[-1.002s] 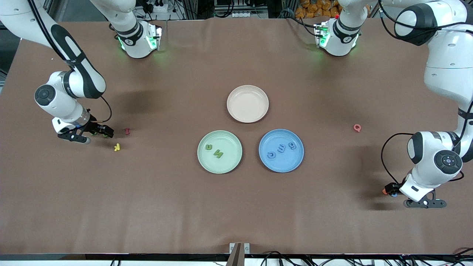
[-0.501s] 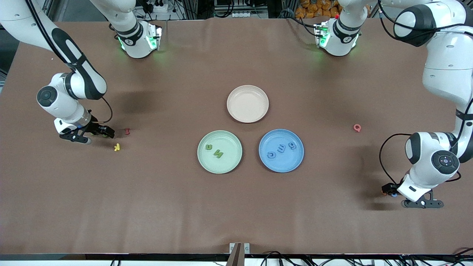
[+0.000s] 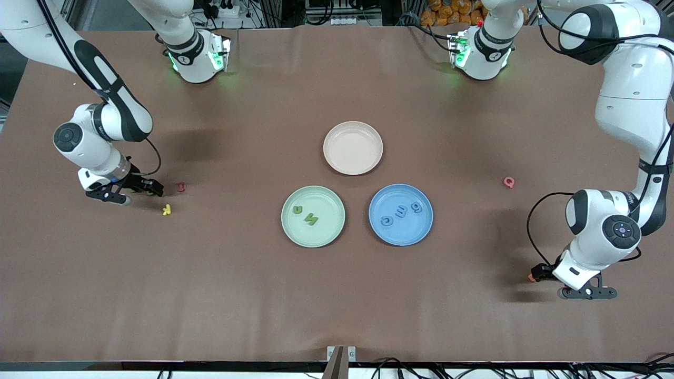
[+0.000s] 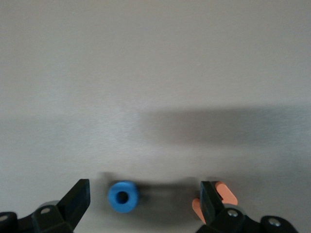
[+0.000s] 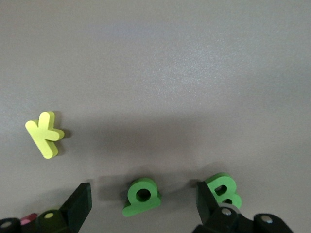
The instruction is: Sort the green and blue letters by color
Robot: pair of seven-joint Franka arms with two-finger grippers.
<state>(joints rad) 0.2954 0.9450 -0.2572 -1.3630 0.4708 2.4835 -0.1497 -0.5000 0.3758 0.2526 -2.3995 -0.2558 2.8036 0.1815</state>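
My right gripper [image 5: 143,204] is low over the table at the right arm's end, open, its fingers on either side of a green letter with a round hole [image 5: 142,196]. A second green letter, a B [image 5: 224,188], lies just outside one finger. My left gripper [image 4: 143,201] is open at the left arm's end, with a blue O [image 4: 122,196] between its fingers, closer to one of them. Two green letters [image 3: 310,218] lie in the green plate [image 3: 326,231]. Three blue letters [image 3: 401,211] lie in the blue plate [image 3: 405,234].
An orange letter [image 4: 224,193] lies beneath a left finger. A yellow K [image 3: 167,209] and a red letter [image 3: 181,187] lie beside the right gripper [image 3: 151,187]. A pink Q [image 3: 508,182] lies alone. A cream plate [image 3: 353,150] stands empty.
The left arm's hand has slid low along the table toward the right arm's end, now covering the blue letter in the front view. The right gripper has hardly moved.
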